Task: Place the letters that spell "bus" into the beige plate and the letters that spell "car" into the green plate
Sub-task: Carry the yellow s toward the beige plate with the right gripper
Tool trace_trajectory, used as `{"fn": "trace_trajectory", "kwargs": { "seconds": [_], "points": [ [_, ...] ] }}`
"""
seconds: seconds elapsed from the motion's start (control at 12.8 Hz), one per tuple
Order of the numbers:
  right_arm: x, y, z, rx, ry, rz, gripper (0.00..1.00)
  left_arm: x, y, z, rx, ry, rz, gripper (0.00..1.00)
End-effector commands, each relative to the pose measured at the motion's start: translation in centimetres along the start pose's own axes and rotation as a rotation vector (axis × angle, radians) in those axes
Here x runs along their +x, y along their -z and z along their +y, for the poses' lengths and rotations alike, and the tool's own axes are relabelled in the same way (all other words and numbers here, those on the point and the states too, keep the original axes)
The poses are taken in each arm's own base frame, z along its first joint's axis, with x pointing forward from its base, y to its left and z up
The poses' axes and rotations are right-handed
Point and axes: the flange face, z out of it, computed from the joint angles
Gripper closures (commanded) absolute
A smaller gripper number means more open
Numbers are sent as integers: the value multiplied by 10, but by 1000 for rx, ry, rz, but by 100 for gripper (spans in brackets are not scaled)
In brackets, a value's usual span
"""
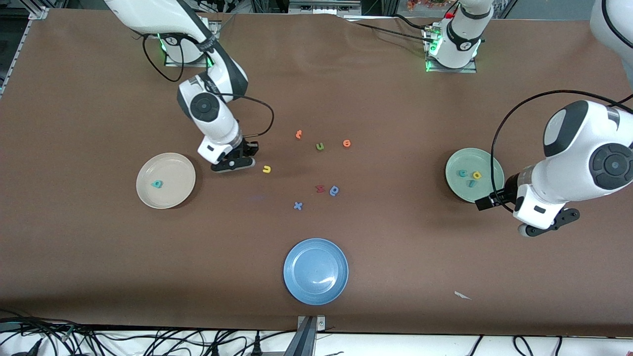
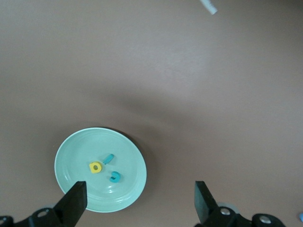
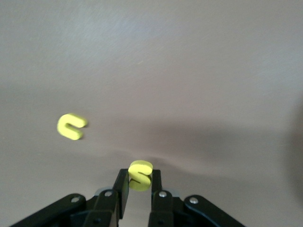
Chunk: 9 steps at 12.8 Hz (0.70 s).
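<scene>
Left end effector [image 1: 549,228], fingers spread wide, empty, moves beside pale mint-green round plate [image 1: 457,190] holding teal "c" [image 1: 463,173], yellow "a" [image 1: 476,175], teal "r" [image 1: 472,183]. Cream-beige round plate [image 1: 148,195] carries teal "b" [image 1: 157,184]. Right end effector [image 3: 138,187] clamped on small yellow foam "s" [image 3: 139,175], over brown worktop [image 1: 99,257] between beige plate and yellow foam "u" [image 1: 266,169]. Foam looks light, soft, squashable: pinch side edges gently, mid-body.

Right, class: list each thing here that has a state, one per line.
Right gripper: shut on yellow s.
Left gripper: open, empty, over the table beside the green plate.
Green plate: holds c, a, r.
Beige plate: holds teal b only.
Yellow u: loose on table.
Blue plate: empty.
</scene>
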Motion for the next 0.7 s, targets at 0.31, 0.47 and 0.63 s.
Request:
{"fn": "trace_trajectory", "kwargs": {
  "seconds": [0.31, 0.47, 0.63],
  "points": [
    [15, 42, 151, -35, 228, -22, 73, -22, 38, 42, -34, -99, 30, 0],
    [13, 42, 190, -41, 285, -27, 73, -24, 52, 50, -47, -103, 55, 0],
    [12, 41, 201, -43, 288, -31, 71, -30, 53, 60, -46, -118, 58, 0]
  ]
}}
